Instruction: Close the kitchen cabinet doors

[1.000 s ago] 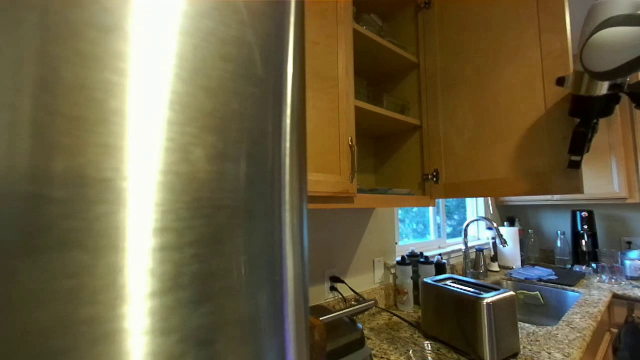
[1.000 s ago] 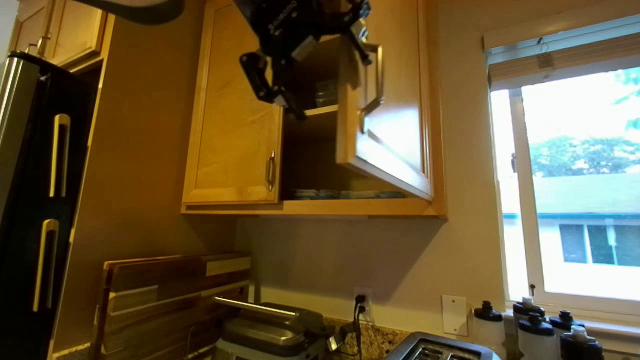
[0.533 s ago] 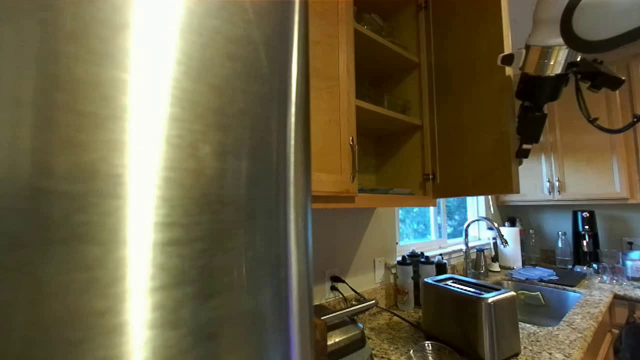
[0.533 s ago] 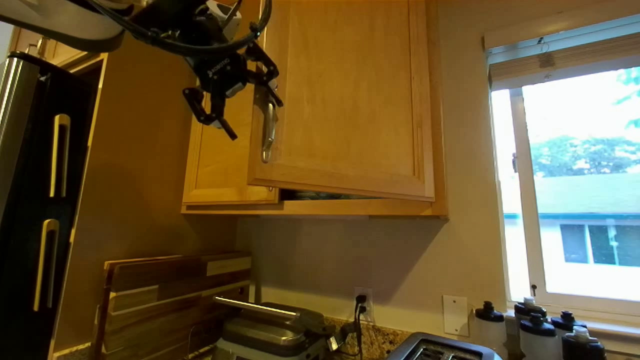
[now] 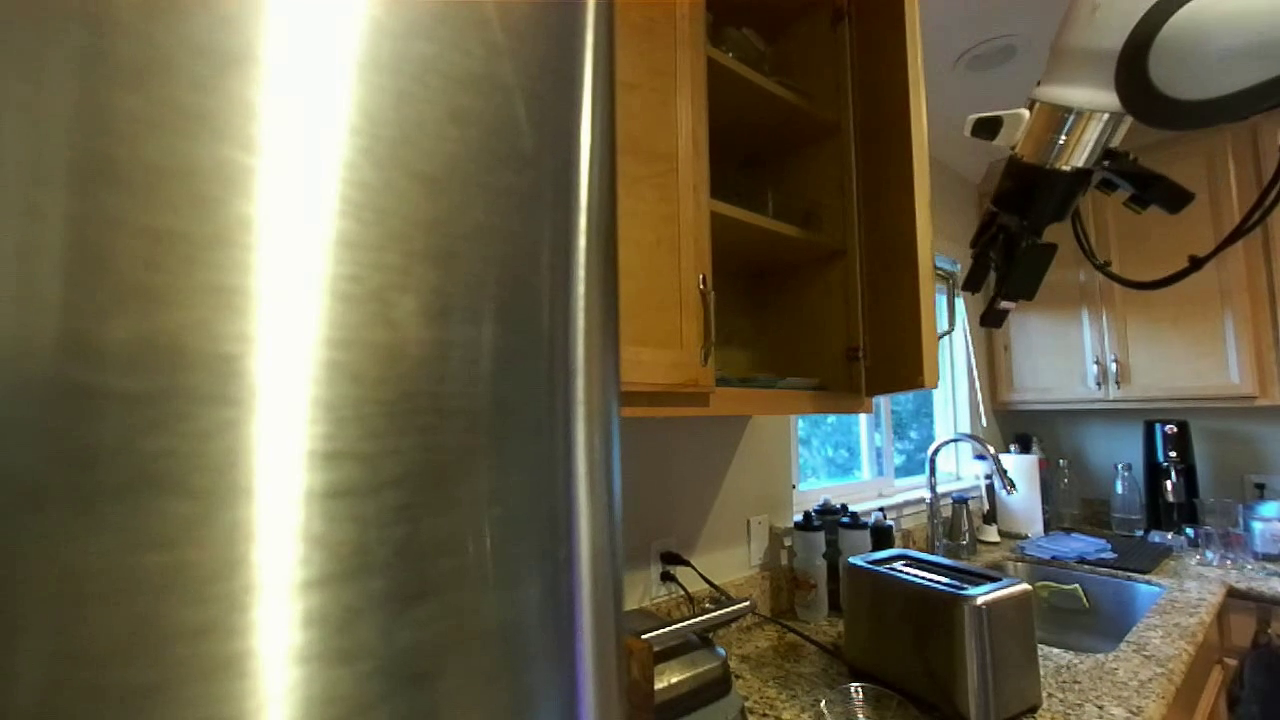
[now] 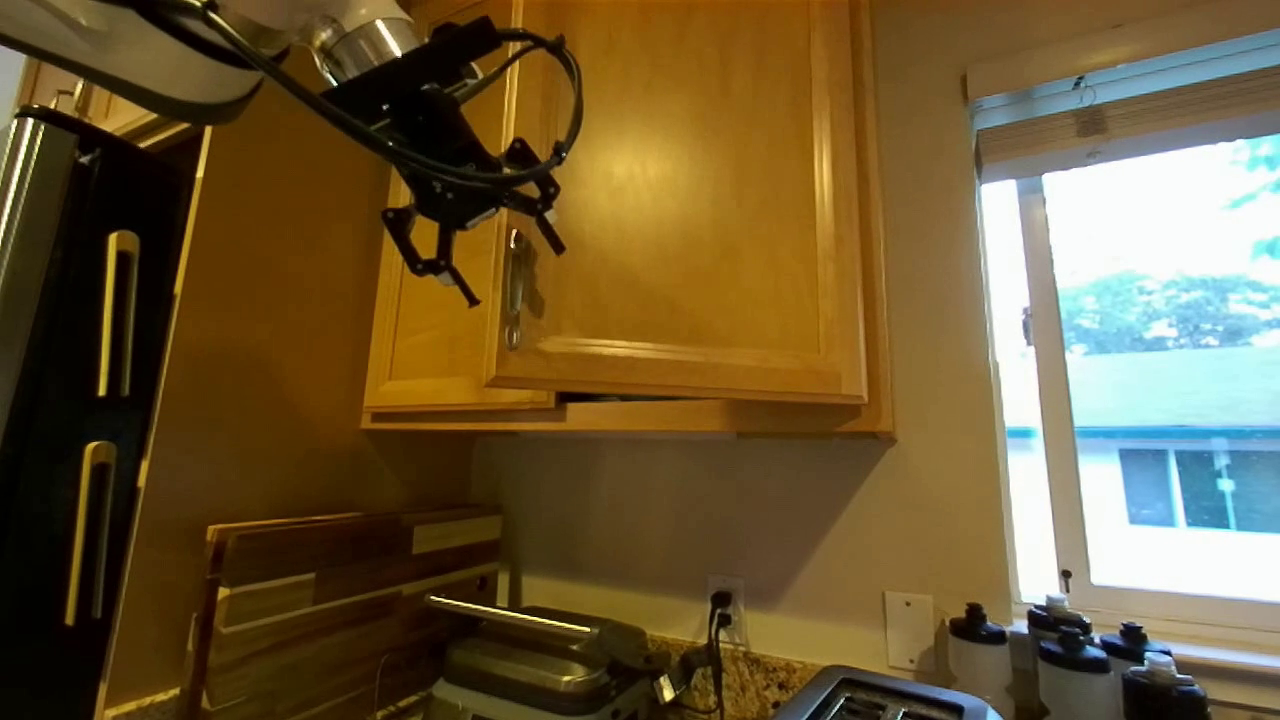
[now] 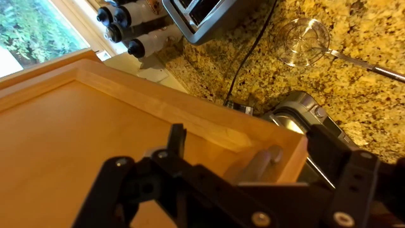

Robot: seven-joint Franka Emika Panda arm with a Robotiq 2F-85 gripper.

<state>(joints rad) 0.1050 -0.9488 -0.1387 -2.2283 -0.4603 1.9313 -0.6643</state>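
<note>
The right-hand honey-wood cabinet door (image 6: 690, 190) stands partly open; its edge and open shelves show in an exterior view (image 5: 905, 200). Its bar handle (image 6: 517, 290) is near the free edge and also shows in an exterior view (image 5: 948, 300). The left-hand door (image 6: 440, 330) is shut, also in an exterior view (image 5: 655, 200). My gripper (image 6: 512, 272) is open and empty in front of the door's free edge; a gap to the door shows in an exterior view (image 5: 988, 295). In the wrist view, the open jaws (image 7: 246, 136) frame the handle (image 7: 259, 164) and door corner (image 7: 294, 148).
A steel refrigerator (image 5: 450, 350) fills one side. Below are a toaster (image 5: 940, 630), a grill appliance (image 6: 540, 650), cutting boards (image 6: 350, 610), bottles (image 6: 1075, 660) and a wire strainer (image 7: 302, 42). Other shut cabinet doors (image 5: 1180, 300) stand farther back.
The right-hand door has swung from wide open to less open, toward the cabinet. My gripper followed it across, then tilted and now stands apart from the door edge.
</note>
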